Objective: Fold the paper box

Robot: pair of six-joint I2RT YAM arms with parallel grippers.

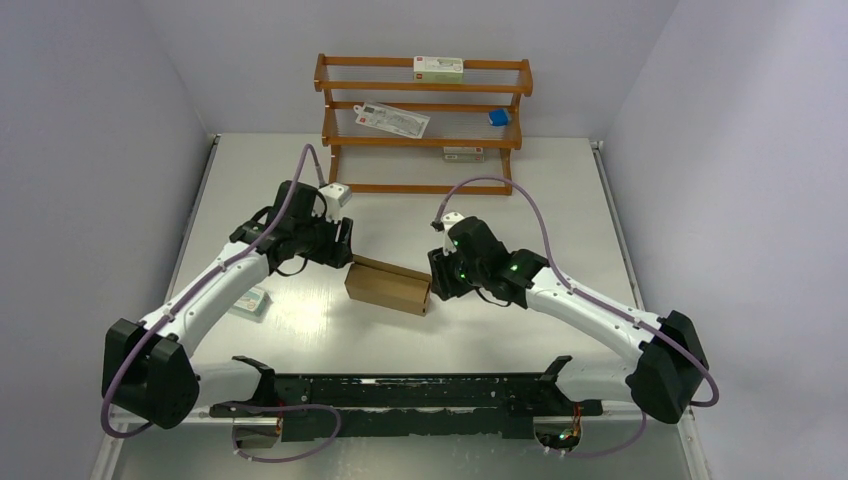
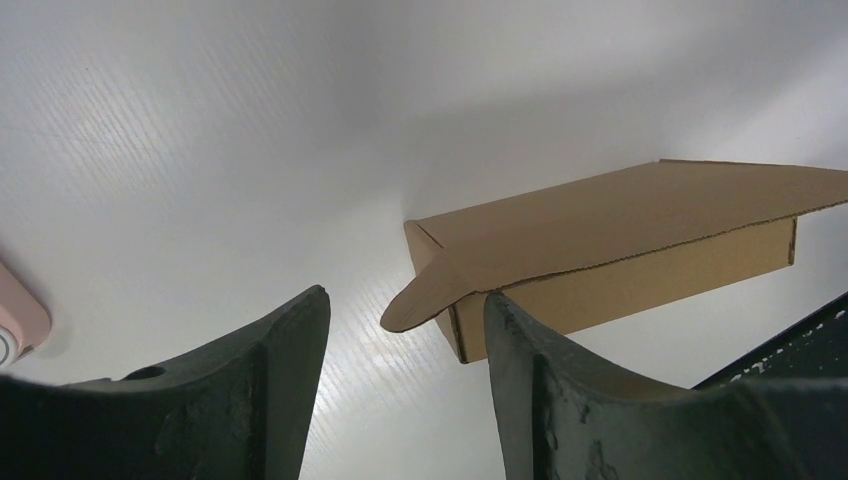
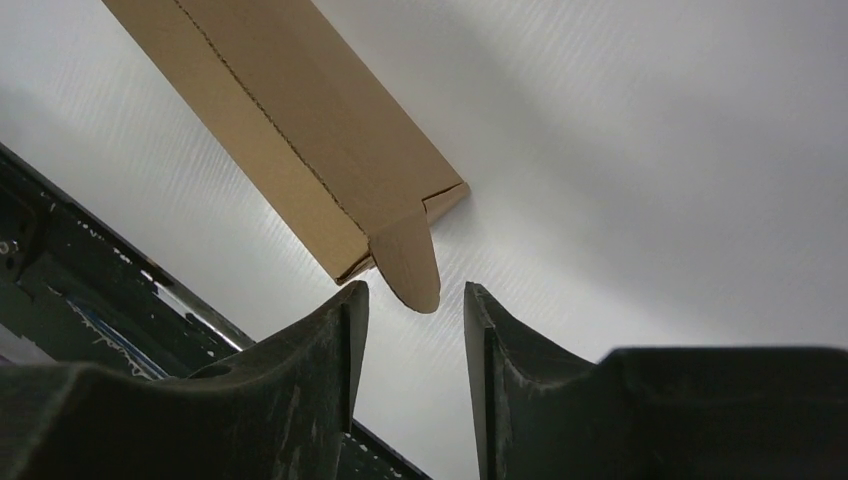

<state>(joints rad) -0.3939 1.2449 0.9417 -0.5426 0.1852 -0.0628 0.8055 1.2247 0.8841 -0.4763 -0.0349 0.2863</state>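
Observation:
The paper box (image 1: pixel 388 286) is a shallow brown cardboard box lying on the white table between my two arms. My left gripper (image 1: pixel 345 248) is at its left end and my right gripper (image 1: pixel 437 276) at its right end. In the left wrist view the box (image 2: pixel 620 240) has a rounded tab (image 2: pixel 415 305) sticking out at its near corner, just beyond my open left gripper (image 2: pixel 400 315). In the right wrist view the box (image 3: pixel 300 130) ends in another rounded tab (image 3: pixel 410 265), hanging just ahead of my right gripper (image 3: pixel 415 292). Its fingers stand apart with nothing between them.
A wooden rack (image 1: pixel 422 120) at the back holds white cartons and a small blue thing (image 1: pixel 498 117). A small white carton (image 1: pixel 249 300) lies on the table beside the left arm. A black frame rail (image 1: pixel 400 390) runs along the near edge. Pale walls close in both sides.

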